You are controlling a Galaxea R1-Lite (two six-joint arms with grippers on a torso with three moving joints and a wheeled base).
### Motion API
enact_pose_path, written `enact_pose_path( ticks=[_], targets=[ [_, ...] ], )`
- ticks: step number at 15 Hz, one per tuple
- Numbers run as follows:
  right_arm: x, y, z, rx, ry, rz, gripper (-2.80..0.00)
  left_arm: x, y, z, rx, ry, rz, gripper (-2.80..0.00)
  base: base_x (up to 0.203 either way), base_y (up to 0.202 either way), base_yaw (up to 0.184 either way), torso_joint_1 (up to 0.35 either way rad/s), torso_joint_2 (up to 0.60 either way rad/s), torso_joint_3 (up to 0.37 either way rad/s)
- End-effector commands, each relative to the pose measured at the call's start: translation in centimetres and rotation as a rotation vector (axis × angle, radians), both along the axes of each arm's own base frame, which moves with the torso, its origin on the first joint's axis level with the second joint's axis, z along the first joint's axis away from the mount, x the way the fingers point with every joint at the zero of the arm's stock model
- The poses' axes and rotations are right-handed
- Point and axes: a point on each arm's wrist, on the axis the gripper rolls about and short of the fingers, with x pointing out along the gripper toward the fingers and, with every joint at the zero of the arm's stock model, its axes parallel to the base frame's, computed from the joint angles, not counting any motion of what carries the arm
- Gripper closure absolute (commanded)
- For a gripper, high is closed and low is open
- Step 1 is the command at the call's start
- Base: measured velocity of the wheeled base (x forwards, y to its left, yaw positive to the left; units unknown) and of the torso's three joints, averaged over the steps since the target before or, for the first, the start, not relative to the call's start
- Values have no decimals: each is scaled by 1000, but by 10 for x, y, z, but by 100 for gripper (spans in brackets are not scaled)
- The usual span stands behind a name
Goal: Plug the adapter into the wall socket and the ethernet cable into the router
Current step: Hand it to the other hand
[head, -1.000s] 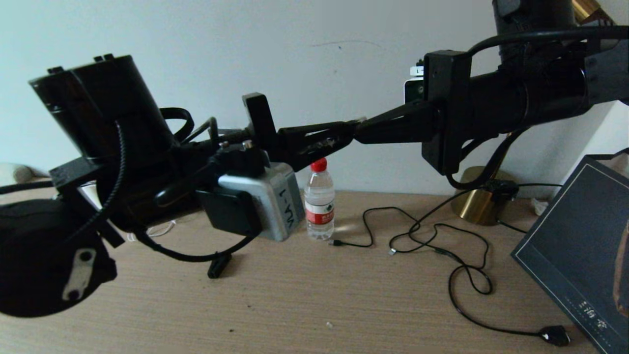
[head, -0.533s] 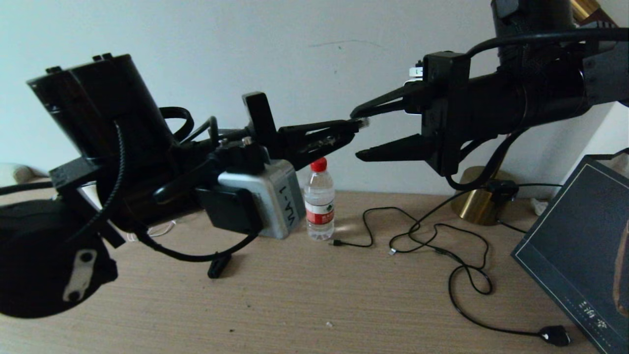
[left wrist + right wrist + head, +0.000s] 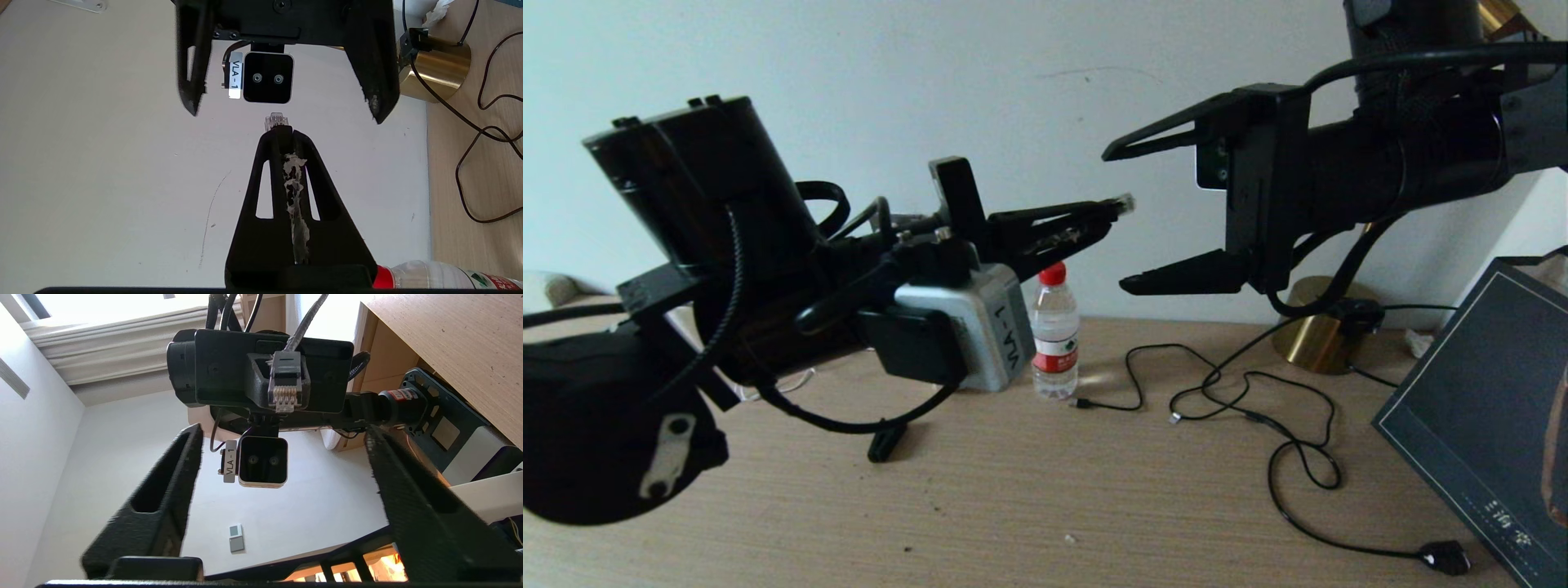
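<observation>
My left gripper (image 3: pixel 1111 212) is raised above the table, shut on the black plug of the ethernet cable (image 3: pixel 1125 201). The plug's clear tip (image 3: pixel 276 121) sticks out past the fingertips. In the right wrist view the plug (image 3: pixel 284 386) shows its contacts end-on. The black cable loops down below the left arm (image 3: pixel 849 425). My right gripper (image 3: pixel 1114 219) faces the left one, open wide, one finger above and one below the plug's tip, touching nothing. The adapter, the wall socket and the router are out of view.
On the wooden table (image 3: pixel 1045 506) stand a water bottle with a red cap (image 3: pixel 1054 335) and a brass lamp base (image 3: pixel 1319 331). Thin black cables (image 3: pixel 1258 392) snake to a black oval end (image 3: pixel 1445 557). A dark book (image 3: pixel 1494 408) lies at the right.
My right gripper was shut against the plug's tip a second ago; it has opened wide. The left gripper still holds the plug in nearly the same place.
</observation>
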Motion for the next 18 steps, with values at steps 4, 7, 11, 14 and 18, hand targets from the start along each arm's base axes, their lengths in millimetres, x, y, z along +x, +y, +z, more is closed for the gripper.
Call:
enact_pose_path(
  ticks=[4, 7, 11, 14, 18],
  targets=[
    [0, 0, 0, 1, 8, 6, 0, 0, -1, 0, 2, -8, -3, 0, 0, 0, 0, 0, 0, 0],
    [0, 0, 0, 1, 8, 7, 0, 1, -1, -1, 3, -6, -3, 0, 0, 0, 0, 0, 0, 0],
    [0, 0, 0, 0, 11, 6, 0, 0, -1, 0, 1, -11, -3, 0, 0, 0, 0, 0, 0, 0],
    [-1, 1, 0, 0, 11, 10, 0, 0, -1, 0, 1, -9, -3, 0, 0, 0, 0, 0, 0, 0],
    [-3, 3, -1, 0, 11, 18, 0, 1, -1, -1, -1, 0, -1, 0, 0, 0, 0, 0, 0, 0]
  ],
)
